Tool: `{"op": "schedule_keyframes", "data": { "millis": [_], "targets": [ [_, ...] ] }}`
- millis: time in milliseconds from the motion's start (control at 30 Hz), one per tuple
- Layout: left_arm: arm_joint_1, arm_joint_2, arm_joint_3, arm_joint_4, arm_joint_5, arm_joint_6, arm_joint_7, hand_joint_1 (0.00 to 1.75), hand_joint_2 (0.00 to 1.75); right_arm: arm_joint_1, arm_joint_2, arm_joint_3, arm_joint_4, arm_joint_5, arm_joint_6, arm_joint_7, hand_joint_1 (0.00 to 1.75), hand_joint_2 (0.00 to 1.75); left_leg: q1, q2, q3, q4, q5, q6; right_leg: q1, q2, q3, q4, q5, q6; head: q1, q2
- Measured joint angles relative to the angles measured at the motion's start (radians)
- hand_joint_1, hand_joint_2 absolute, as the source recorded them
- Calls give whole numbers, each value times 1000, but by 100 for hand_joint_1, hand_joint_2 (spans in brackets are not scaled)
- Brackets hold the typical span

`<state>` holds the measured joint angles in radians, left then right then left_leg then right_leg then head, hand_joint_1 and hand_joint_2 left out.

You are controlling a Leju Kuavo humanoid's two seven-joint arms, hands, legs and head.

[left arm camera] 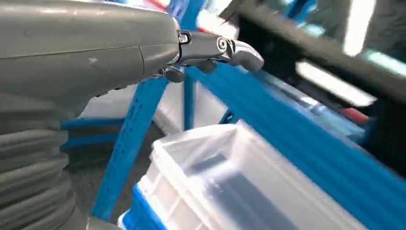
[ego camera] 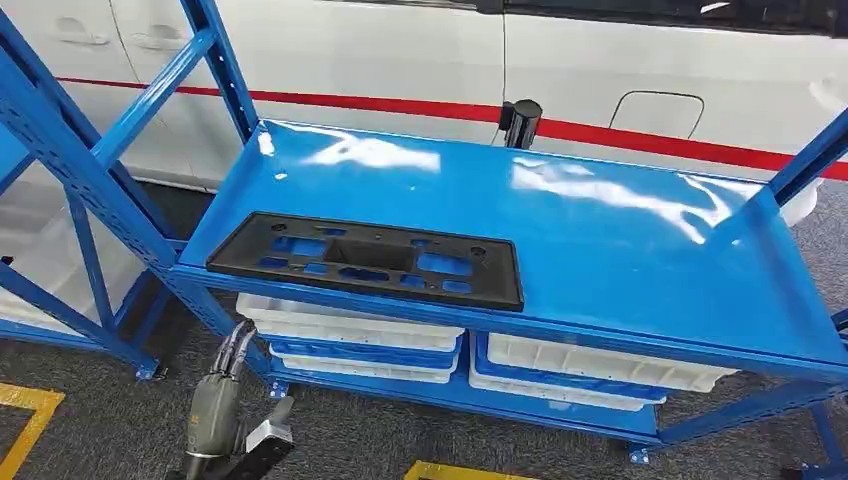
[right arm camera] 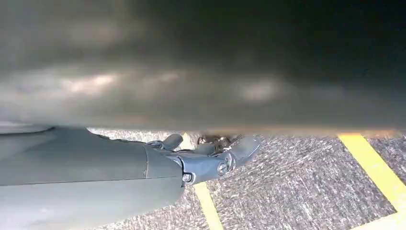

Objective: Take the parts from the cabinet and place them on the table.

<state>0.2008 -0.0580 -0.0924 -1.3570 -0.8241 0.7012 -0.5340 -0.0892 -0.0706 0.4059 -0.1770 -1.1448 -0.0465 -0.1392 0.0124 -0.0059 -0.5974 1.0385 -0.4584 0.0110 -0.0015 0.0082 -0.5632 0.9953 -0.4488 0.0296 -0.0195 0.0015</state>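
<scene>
A long black plastic part with several cut-outs lies flat near the front left edge of the blue top shelf. My left hand is low, in front of the rack's left post and below the shelf edge, apart from the part. In the left wrist view this hand holds nothing, its fingers loosely spread beside a blue post. My right hand hangs over grey carpet, fingers apart and empty.
White bins sit on the lower shelf; one bin is close to my left hand. A white car stands behind the rack, with a red barrier belt in front of it. Yellow floor lines mark the carpet.
</scene>
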Motion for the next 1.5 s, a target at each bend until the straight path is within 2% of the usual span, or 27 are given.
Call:
{"op": "schedule_keyframes", "data": {
  "millis": [167,433,767,833,933,1033,1200,1333,1500],
  "targets": [
    [8,42,-47,-87,-76,0,32,0,175,1,0,0,0,14,5,1,0,0,0,0,0,0,0,0,0,0,0,0,0,0,0,0],
    [-30,112,-97,-169,-165,0,36,0,175,-2,2,0,0,31,8,5,0,0,0,0,1,0,0,0,0,0,1,0,0,0,0,0],
    [-48,151,-126,-221,-231,0,48,0,175,-3,5,0,0,39,8,9,0,0,0,0,0,0,0,0,0,0,0,0,0,0,0,0],
    [-55,164,-128,-222,-248,0,80,0,175,-3,5,0,0,45,8,12,0,0,0,0,0,0,0,0,0,0,0,0,0,0,0,0],
    [-95,208,-153,-200,-263,0,166,0,175,-6,5,0,0,53,8,16,0,0,0,-1,1,0,0,0,0,0,0,0,0,0,0,0],
    [-126,243,-169,-181,-259,0,191,0,175,-7,5,0,0,56,8,17,0,0,1,0,1,0,1,0,0,0,1,1,0,0,-1,0],
    [-201,305,-231,-111,-267,-3,286,0,175,-14,5,0,0,69,12,21,0,0,1,0,1,0,1,0,0,0,1,1,0,0,0,0],
    [-253,336,-264,-64,-267,-3,303,0,175,-18,5,0,0,75,13,23,0,0,1,0,1,0,1,0,0,0,1,1,0,0,0,0],
    [-278,352,-287,-37,-276,-2,313,0,175,-18,5,0,0,79,13,24,0,0,1,0,1,0,1,0,0,0,1,1,0,0,0,0]
  ]
}}
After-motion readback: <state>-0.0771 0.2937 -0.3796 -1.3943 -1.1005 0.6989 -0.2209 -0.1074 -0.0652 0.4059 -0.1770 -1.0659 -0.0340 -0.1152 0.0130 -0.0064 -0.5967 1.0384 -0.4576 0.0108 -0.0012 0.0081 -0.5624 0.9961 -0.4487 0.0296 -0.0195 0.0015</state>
